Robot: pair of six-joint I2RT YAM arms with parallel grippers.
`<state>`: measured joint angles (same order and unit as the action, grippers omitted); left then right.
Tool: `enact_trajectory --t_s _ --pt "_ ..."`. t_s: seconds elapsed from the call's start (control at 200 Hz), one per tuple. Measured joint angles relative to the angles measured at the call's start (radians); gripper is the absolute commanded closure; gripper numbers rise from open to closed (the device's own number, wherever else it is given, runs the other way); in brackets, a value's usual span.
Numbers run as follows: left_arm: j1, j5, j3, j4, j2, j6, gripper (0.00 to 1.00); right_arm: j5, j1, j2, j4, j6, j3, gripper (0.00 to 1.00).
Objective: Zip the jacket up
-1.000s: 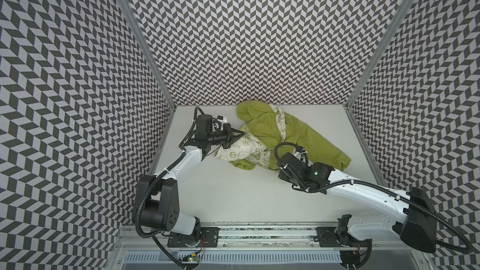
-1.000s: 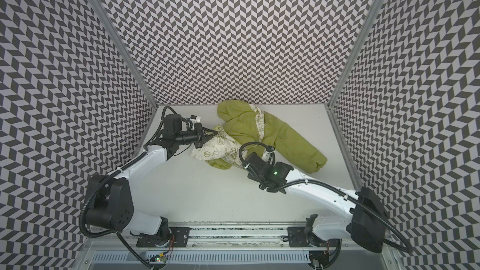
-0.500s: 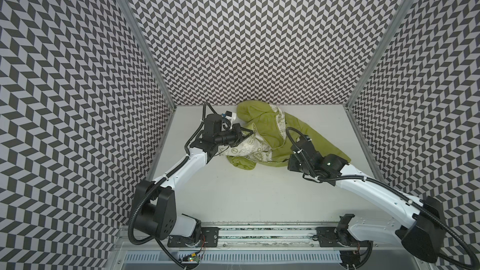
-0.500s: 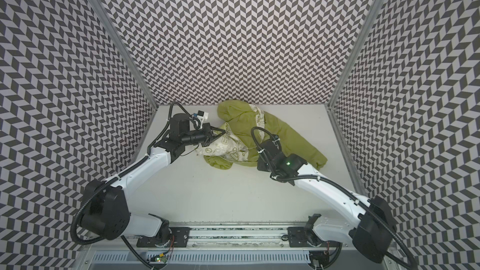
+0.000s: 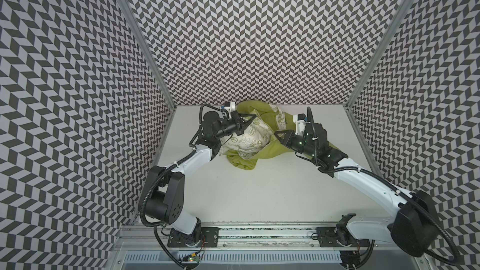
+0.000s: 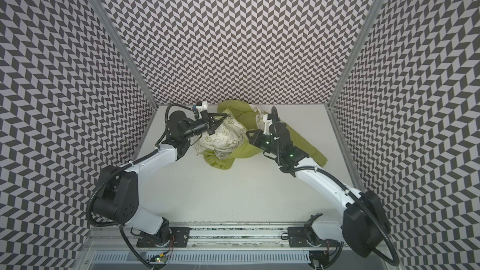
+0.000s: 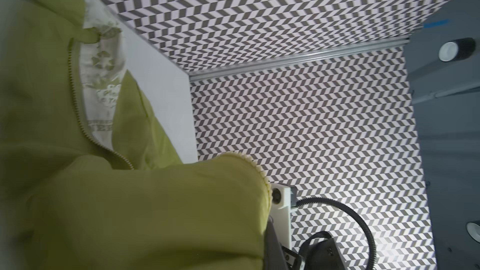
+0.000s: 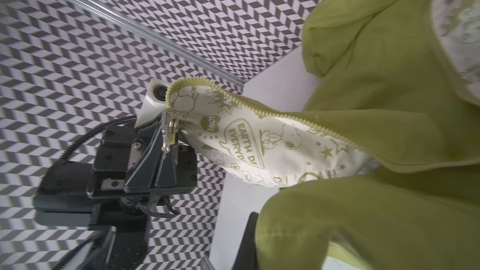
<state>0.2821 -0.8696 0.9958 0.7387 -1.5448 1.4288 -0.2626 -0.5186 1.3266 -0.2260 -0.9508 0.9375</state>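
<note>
Right wrist view is the clearest one we've got here: the left end effector (image 8: 178, 140) is clenched on the jacket (image 8: 376, 55), pinching a corner of its front edge right by the metal zipper pull (image 8: 169, 125), which hangs against the fingers. From that pinch the white lining (image 8: 249, 146) with its green cartoon doodles faces the camera, pale zipper teeth (image 8: 285, 119) running along its rim, and the lime-green outer fabric drapes away behind it. In both top views the right end effector (image 5: 277, 133) comes in from the opposite side with its tip against the edge of the lining. Its jaws are closed, and in the left wrist view a hump of green fabric edged with zipper teeth sits right at it and covers the tips. So it looks to us like it's clamped on the jacket too, though we can't see the pinch itself. The two zipper edges are apart, so the front is open. Moving outward, the jacket sits bunched at the far end of the white bench (image 5: 259, 198), close to the back wall and between the two arms. The lining is turned up in the middle, a green wad pokes toward the near side, and one green part runs off under the right arm. Chevron-patterned walls (image 5: 259, 35) box the bench in on three sides.
</note>
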Motion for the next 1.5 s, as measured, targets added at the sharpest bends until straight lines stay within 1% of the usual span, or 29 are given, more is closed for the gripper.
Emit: enact_trajectory --t_s 0.095,0.215,0.32,0.411,0.656,0.971,1.282,1.502 --pt "0.0 0.022 -0.019 0.128 0.006 0.066 1.0 -0.037 0.0 0.056 -0.164 -0.071 0.007 1.0" --pt "0.0 0.063 -0.045 0.295 -0.005 0.162 1.0 -0.047 0.001 0.122 -0.332 -0.146 0.022 0.99" --pt "0.0 0.107 -0.045 0.455 -0.047 0.251 1.0 -0.04 0.001 0.153 -0.401 -0.176 0.046 0.99" --pt "0.001 0.123 -0.041 0.517 -0.075 0.294 1.0 -0.032 0.001 0.171 -0.437 -0.187 0.086 1.0" --pt "0.006 0.127 -0.006 0.587 -0.086 0.349 1.0 0.04 0.0 0.185 -0.467 -0.21 0.167 1.0" --pt "0.023 0.097 -0.002 0.604 -0.086 0.36 1.0 0.094 -0.016 0.189 -0.443 -0.2 0.235 1.0" --pt "0.032 0.074 -0.007 0.608 -0.086 0.36 1.0 0.096 -0.046 0.194 -0.422 -0.124 0.252 1.0" --pt "0.054 0.064 -0.01 0.609 -0.086 0.36 1.0 0.134 -0.059 0.194 -0.438 -0.076 0.246 1.0"
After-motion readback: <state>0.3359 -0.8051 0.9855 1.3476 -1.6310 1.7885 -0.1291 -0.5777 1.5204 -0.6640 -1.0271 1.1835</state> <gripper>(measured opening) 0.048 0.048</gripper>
